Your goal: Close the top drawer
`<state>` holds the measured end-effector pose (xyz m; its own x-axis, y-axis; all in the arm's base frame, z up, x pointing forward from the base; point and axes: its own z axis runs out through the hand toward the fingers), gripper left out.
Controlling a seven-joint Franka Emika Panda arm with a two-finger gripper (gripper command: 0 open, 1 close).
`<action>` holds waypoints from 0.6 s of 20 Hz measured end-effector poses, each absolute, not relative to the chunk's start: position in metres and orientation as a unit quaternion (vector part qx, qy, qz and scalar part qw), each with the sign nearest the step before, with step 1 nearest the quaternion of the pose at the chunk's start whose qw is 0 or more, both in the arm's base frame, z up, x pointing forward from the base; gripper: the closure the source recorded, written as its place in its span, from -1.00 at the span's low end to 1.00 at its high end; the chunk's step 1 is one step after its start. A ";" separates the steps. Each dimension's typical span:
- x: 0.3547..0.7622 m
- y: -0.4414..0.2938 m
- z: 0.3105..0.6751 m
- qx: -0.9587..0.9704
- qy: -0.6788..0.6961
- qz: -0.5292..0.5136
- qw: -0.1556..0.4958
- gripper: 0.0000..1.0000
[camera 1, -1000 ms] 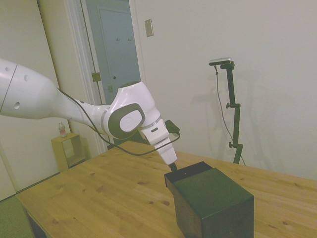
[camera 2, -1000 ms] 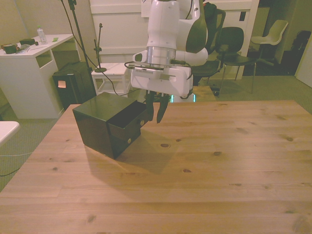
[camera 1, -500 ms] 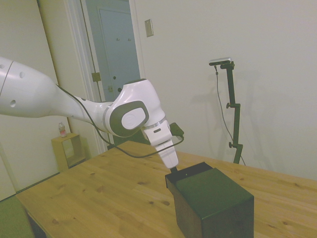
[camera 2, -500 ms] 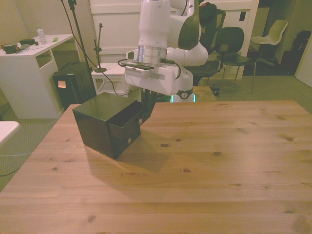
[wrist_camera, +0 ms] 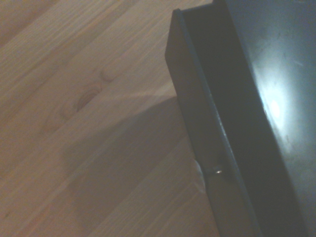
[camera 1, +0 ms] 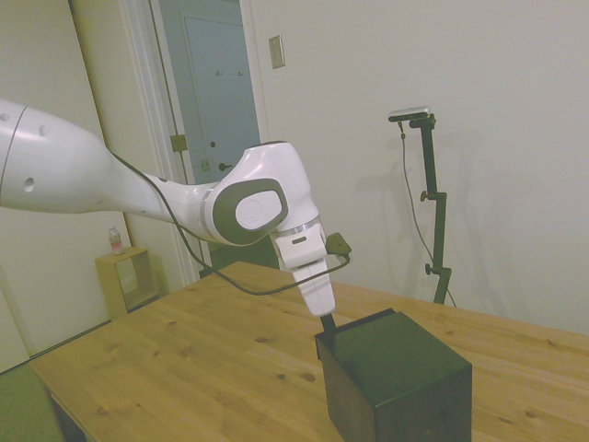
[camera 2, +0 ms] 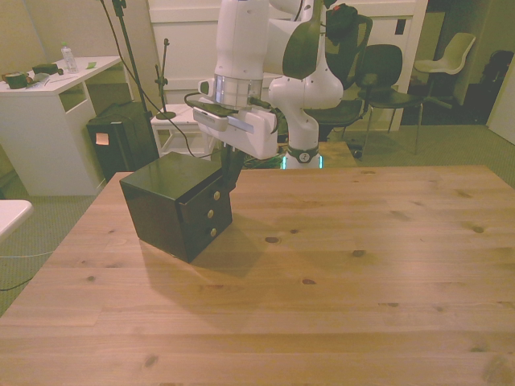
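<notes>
Claw [camera 2: 228,174], fingers seemingly clenched together and holding nothing, presses against the top drawer [camera 2: 207,201] front so the push drives it into the black cabinet [camera 2: 165,205], now nearly flush, on the table [camera 2: 338,265].

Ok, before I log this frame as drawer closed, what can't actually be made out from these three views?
- Gripper opening: front view, fingers dark against the black cabinet; side view, only a thin dark tip shows.
- Contact with the top drawer: front view, too small and dark to confirm.
- Drawer fully flush: wrist view is blurred; side view shows no drawer fronts.
- Lower knobs: tiny, detail unreadable.
</notes>
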<state>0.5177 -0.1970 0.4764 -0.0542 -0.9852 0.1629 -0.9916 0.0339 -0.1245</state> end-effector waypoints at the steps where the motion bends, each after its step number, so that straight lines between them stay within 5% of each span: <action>1: 0.516 -0.197 0.476 0.686 -0.721 0.097 0.021 1.00; 12: 0.499 -0.195 0.476 0.670 -0.737 0.056 0.070 1.00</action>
<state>0.4986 -0.1950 0.4757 -0.0918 -0.9796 0.1789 -0.9954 0.0954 0.0115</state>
